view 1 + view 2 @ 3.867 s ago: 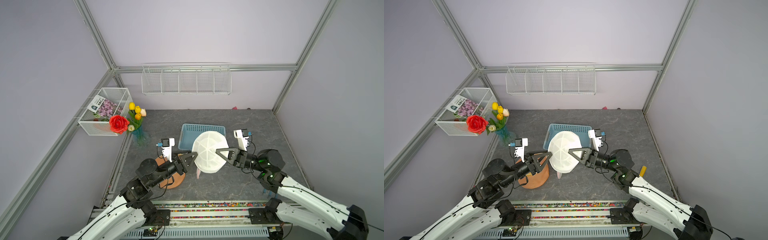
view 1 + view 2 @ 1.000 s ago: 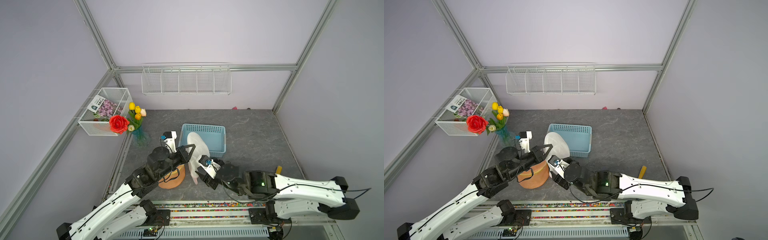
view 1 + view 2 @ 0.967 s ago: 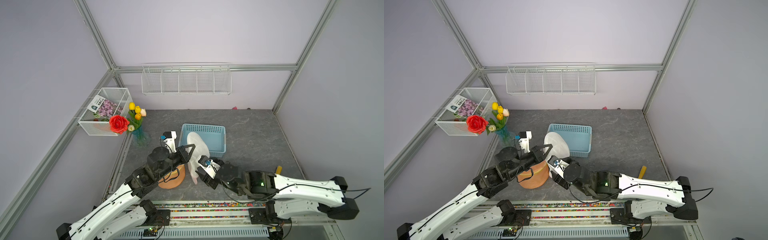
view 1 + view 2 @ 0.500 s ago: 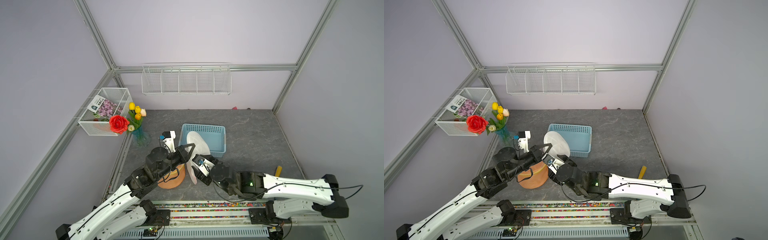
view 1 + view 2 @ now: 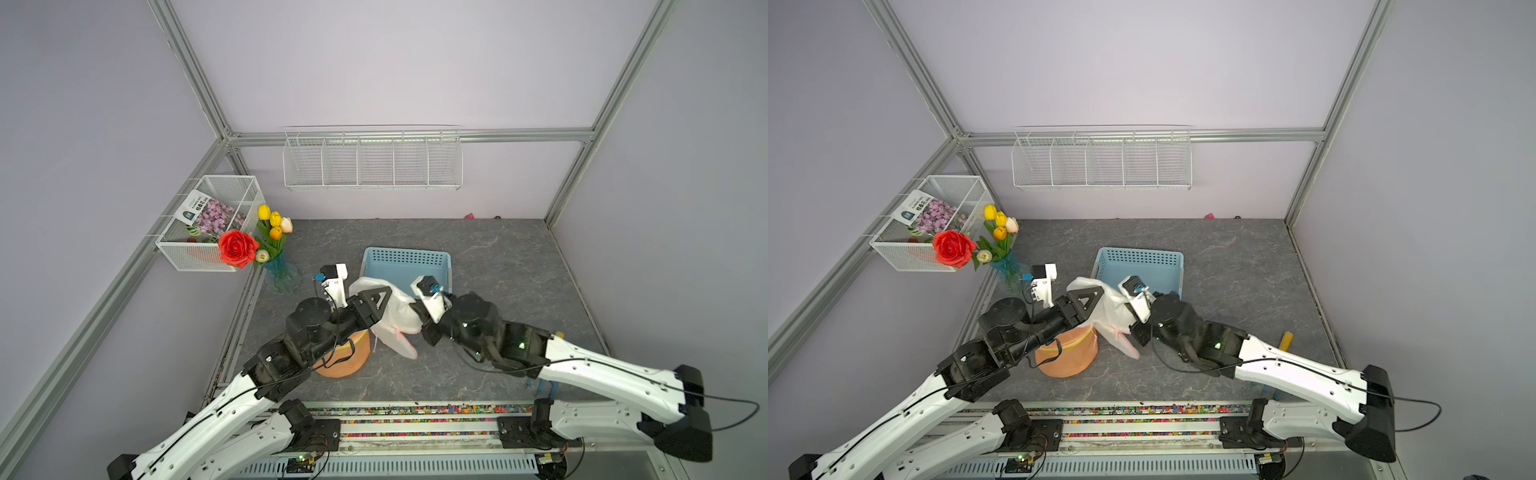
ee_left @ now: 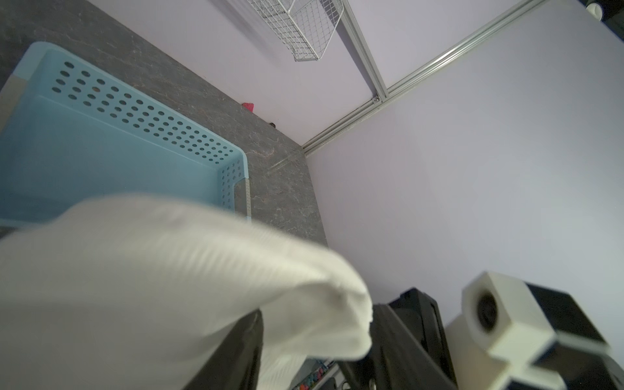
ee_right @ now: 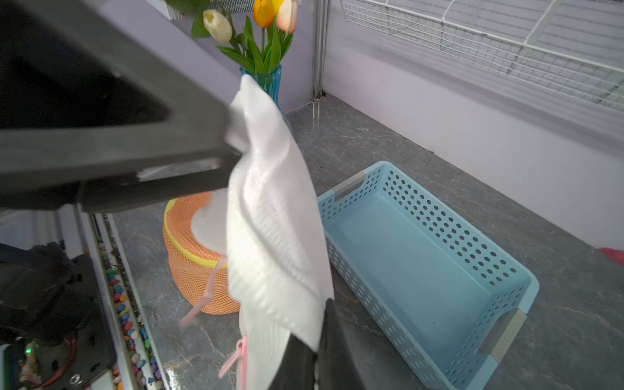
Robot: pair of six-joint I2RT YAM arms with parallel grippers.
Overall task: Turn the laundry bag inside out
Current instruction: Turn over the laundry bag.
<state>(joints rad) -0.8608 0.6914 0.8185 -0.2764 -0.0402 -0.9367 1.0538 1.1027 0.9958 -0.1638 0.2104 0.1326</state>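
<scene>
White waffle-mesh laundry bag [image 5: 399, 318] — right tool [image 7: 319, 337] clamps it tight, left tool [image 5: 382, 301] stands parted.

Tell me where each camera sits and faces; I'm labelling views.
Top view: high above the robot's base, looking down toward the back wall; left arm, right arm, left pincer and right pincer at the laundry bag.
Top view: same head, direction, arms, laundry bag.
Left wrist: on left arm, looking over the laundry bag to the blue basket; right arm's camera shows.
Right wrist: on right arm, facing tulips and orange mesh bag; right pincer clamps the laundry bag.
Shared: both wrist views show laundry bag and blue basket.
</scene>
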